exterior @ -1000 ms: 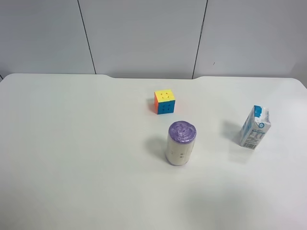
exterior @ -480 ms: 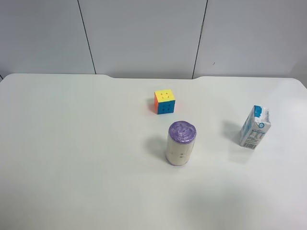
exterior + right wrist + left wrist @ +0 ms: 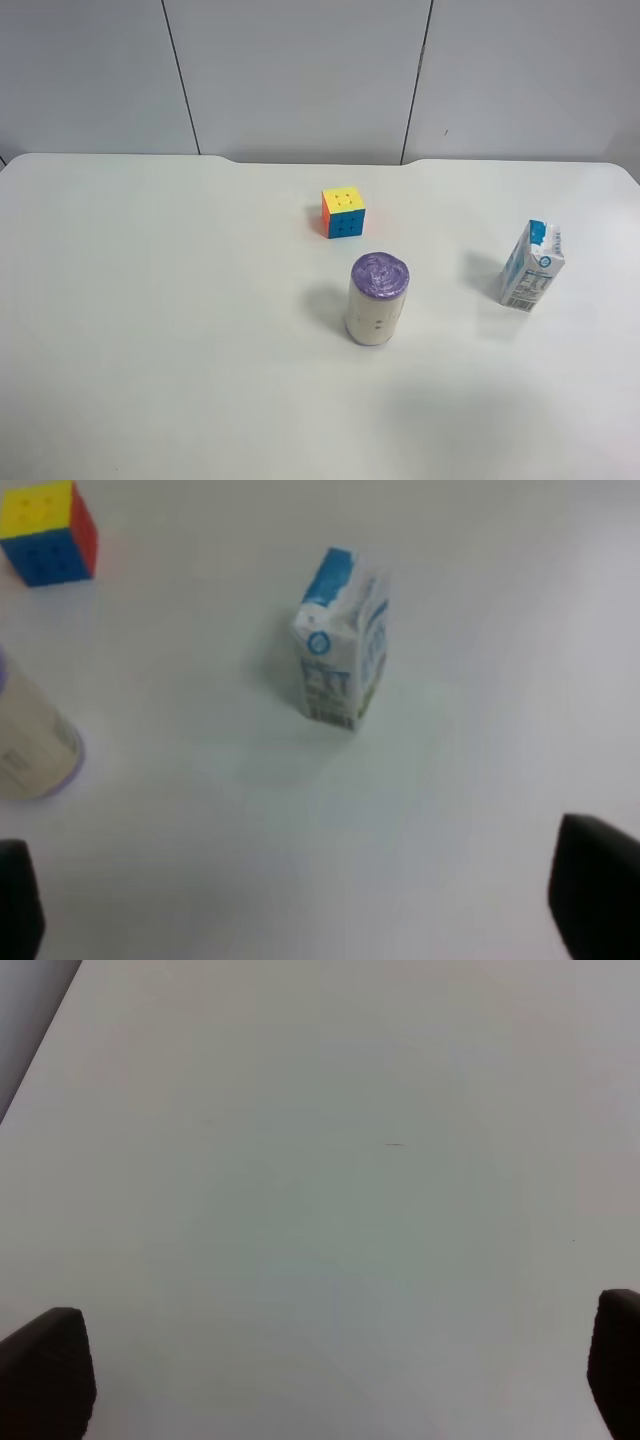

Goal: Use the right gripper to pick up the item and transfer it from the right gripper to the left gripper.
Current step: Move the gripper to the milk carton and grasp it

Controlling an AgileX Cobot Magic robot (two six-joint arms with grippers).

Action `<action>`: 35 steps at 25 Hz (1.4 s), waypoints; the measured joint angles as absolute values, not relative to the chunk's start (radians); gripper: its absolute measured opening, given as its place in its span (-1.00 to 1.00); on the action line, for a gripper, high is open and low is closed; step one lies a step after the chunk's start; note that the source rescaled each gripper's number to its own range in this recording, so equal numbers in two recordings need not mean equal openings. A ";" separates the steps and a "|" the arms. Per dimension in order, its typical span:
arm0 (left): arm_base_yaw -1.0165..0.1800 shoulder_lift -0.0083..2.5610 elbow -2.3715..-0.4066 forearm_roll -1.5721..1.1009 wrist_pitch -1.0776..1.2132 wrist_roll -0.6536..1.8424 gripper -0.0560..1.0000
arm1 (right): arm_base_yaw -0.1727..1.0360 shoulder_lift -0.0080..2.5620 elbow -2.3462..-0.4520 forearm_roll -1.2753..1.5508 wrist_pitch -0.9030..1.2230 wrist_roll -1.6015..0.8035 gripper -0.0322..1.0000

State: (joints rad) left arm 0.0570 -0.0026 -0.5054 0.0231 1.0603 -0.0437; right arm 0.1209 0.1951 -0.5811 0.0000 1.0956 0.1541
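Exterior high view: carton (image 3: 531, 266) is standing upright near the bench (image 3: 150, 300) edge at that view's right, ungripped. Right hand (image 3: 308, 895) is hovering short of it, fingers spread apart; left hand (image 3: 330, 1365) is also gaping, facing only bench. Approach step is likely beginning; next, lowering squarely around the carton.

I can't read the blurred print on the carton (image 3: 340, 645); near the carton, the cream cylinder (image 3: 30, 742) runs off the frame edge.
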 joint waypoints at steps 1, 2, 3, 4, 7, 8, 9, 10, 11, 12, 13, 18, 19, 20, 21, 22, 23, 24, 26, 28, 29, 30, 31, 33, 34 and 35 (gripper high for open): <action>0.057 -0.003 -0.505 0.023 1.060 -0.044 1.00 | 0.121 0.240 -0.603 -0.023 1.098 0.179 1.00; 0.057 -0.003 -0.505 0.023 1.060 -0.044 1.00 | 0.121 0.297 -0.625 -0.037 1.101 0.202 1.00; 0.057 -0.003 -0.505 0.023 1.060 -0.044 1.00 | 0.121 0.355 -0.645 -0.048 1.109 0.225 1.00; 0.057 -0.003 -0.505 0.023 1.060 -0.044 1.00 | 0.121 0.404 -0.669 -0.056 1.109 0.240 1.00; 0.057 -0.003 -0.505 0.023 1.060 -0.044 1.00 | 0.121 0.571 -0.743 -0.061 1.111 0.270 1.00; 0.057 -0.003 -0.505 0.023 1.060 -0.044 1.00 | 0.121 0.631 -0.773 -0.062 1.112 0.282 1.00; 0.057 -0.003 -0.505 0.023 1.060 -0.044 1.00 | 0.121 0.691 -0.810 -0.063 1.114 0.298 1.00; 0.057 -0.003 -0.505 0.023 1.060 -0.044 1.00 | 0.121 0.751 -0.837 -0.063 1.118 0.322 1.00; 0.057 -0.003 -0.505 0.023 1.060 -0.044 1.00 | 0.121 0.800 -0.869 -0.063 1.126 0.342 1.00; 0.057 -0.003 -0.505 0.023 1.060 -0.044 1.00 | 0.121 0.858 -0.901 -0.063 1.139 0.357 1.00; 0.057 -0.003 -0.505 0.023 1.060 -0.044 1.00 | 0.121 0.915 -0.925 -0.063 1.146 0.372 1.00; 0.057 -0.003 -0.505 0.023 1.060 -0.044 1.00 | 0.121 1.154 -1.045 -0.063 1.171 0.427 1.00; 0.057 -0.003 -0.505 0.023 1.060 -0.044 1.00 | 0.121 1.195 -1.067 -0.063 1.175 0.435 1.00; 0.057 -0.003 -0.505 0.023 1.060 -0.044 1.00 | 0.121 1.233 -1.082 -0.063 1.178 0.439 1.00; 0.057 -0.003 -0.505 0.023 1.060 -0.044 1.00 | 0.121 1.262 -1.096 -0.063 1.179 0.445 1.00; 0.057 -0.003 -0.505 0.023 1.060 -0.044 1.00 | 0.121 1.295 -1.105 -0.063 1.179 0.451 1.00; 0.057 -0.003 -0.505 0.023 1.060 -0.044 1.00 | 0.121 1.327 -1.114 -0.063 1.178 0.454 1.00; 0.057 -0.003 -0.505 0.023 1.060 -0.044 1.00 | 0.121 1.353 -1.116 -0.063 1.177 0.460 1.00; 0.057 -0.003 -0.505 0.023 1.060 -0.044 1.00 | 0.116 1.412 -1.116 -0.063 1.177 0.471 1.00; 0.057 -0.003 -0.505 0.023 1.060 -0.044 1.00 | 0.099 1.463 -1.118 -0.054 1.168 0.471 1.00; 0.057 -0.003 -0.505 0.023 1.060 -0.044 1.00 | 0.099 1.463 -1.118 -0.054 1.168 0.471 1.00; 0.057 -0.003 -0.505 0.023 1.060 -0.044 1.00 | 0.086 1.480 -1.118 -0.046 1.159 0.471 1.00; 0.057 -0.003 -0.505 0.023 1.060 -0.044 1.00 | 0.069 1.499 -1.118 -0.037 1.149 0.471 1.00; 0.057 -0.003 -0.505 0.023 1.060 -0.044 1.00 | 0.031 1.528 -1.118 -0.014 1.129 0.458 1.00; 0.057 -0.003 -0.505 0.023 1.060 -0.044 1.00 | 0.017 1.539 -1.118 0.000 1.119 0.444 1.00; 0.057 -0.003 -0.505 0.023 1.060 -0.044 1.00 | 0.003 1.550 -1.118 0.000 1.105 0.429 1.00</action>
